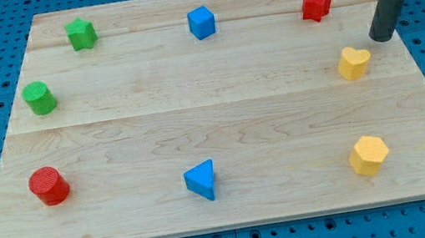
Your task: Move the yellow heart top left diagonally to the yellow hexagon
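A: Near edge first; what is laid out along the view's bottom?

B: A red cylinder (49, 186) is seen at the view's lower left; a blue triangular block (201, 180) at bottom centre; the yellow hexagon (368, 155) at lower right, near the edge of the wooden board (213, 123).

A: And the task's block?

B: The yellow heart (353, 62) is placed straight above the hexagon in the view, well apart from it, at the right side mid-board; so it is not yet diagonal, judged from this layout.

A: Farther back?

B: A green cylinder (39, 98) at mid-left; a green star (81, 33), a blue cube-like block (201, 22) and a red star (316, 4) are strung along the view's top.

A: Tip?

B: My tip (383, 37) is set down just beside the heart, to its upper right, not touching as far as can be told; no jaws are carried, only a rod, so nothing can be said of open or shut.

A: How should the push be done?

B: The heart should probably be driven toward the view's left and kept above the hexagon; contact is best made on its right face, centred, so it is not spun; the stroke should be kept short and slow, since only a modest leftward shift seems needed; the red star should be kept clear of.
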Available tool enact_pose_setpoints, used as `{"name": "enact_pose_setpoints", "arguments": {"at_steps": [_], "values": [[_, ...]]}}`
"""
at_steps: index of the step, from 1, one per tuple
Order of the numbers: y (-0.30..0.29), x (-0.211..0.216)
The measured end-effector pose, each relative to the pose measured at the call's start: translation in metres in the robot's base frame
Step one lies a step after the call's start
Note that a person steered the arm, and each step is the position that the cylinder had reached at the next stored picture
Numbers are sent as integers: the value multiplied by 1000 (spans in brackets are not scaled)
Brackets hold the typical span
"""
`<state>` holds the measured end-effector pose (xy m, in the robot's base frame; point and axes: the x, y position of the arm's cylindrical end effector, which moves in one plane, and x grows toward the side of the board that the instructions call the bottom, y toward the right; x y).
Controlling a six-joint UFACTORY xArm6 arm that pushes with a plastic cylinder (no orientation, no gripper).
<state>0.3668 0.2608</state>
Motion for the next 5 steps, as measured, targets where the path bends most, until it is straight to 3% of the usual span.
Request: {"name": "enact_pose_setpoints", "arguments": {"at_steps": [2,3,5], "values": [[-24,7],[-67,11],[-25,41]]}}
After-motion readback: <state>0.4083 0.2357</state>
